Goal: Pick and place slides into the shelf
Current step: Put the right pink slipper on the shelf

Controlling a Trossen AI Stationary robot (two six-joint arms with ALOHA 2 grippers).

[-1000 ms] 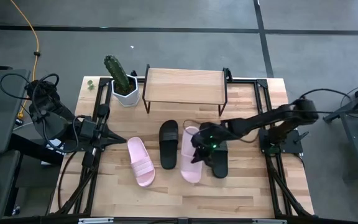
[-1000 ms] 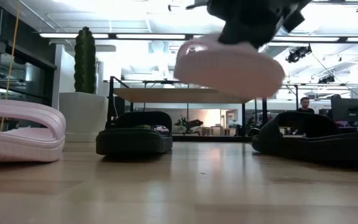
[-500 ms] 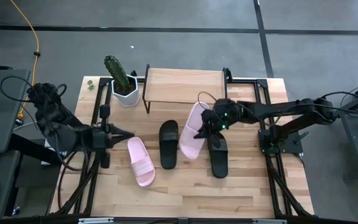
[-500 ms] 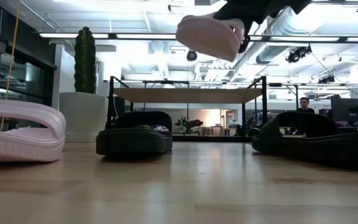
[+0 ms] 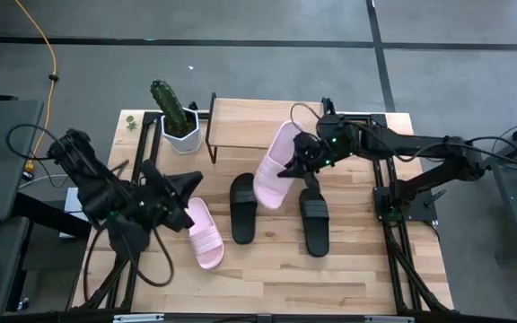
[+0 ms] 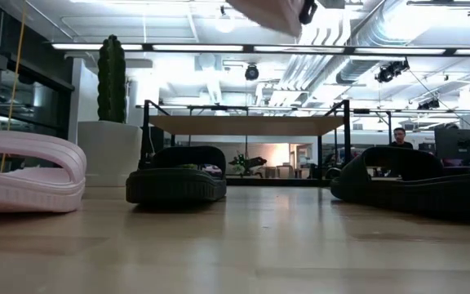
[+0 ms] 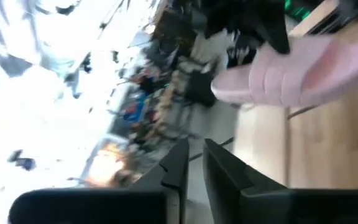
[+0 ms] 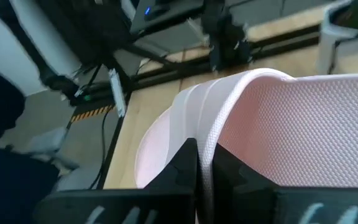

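Step in hand: carrying one pale pink slide (image 5: 275,167) to the shelf (image 5: 266,123). My right gripper (image 5: 300,160) is clenched on the slide's edge, fingers pinching the wide strap as the right wrist view shows (image 8: 229,137). In the high view the slide hangs tilted at centre frame, its far end overlapping the shelf's right front corner, well above the table (image 5: 357,269); in the low view only a sliver of it shows at the top edge (image 6: 268,10).

Remaining on the table: second pink slide (image 5: 202,232) at lower left of centre, two black slides (image 5: 243,207) (image 5: 313,221) below the shelf's front edge.

My left gripper (image 5: 189,184) hovers at left of frame just beside the lying pink slide, fingers nearly closed on nothing.

Next move, as I judge it: level the slide and bring it over the top board, clear of the cactus pot (image 5: 179,133) at upper left, before releasing.

Change from a second ago: the carried slide has risen and moved from lower centre up toward the shelf; my left arm has swung in toward the pink slide.
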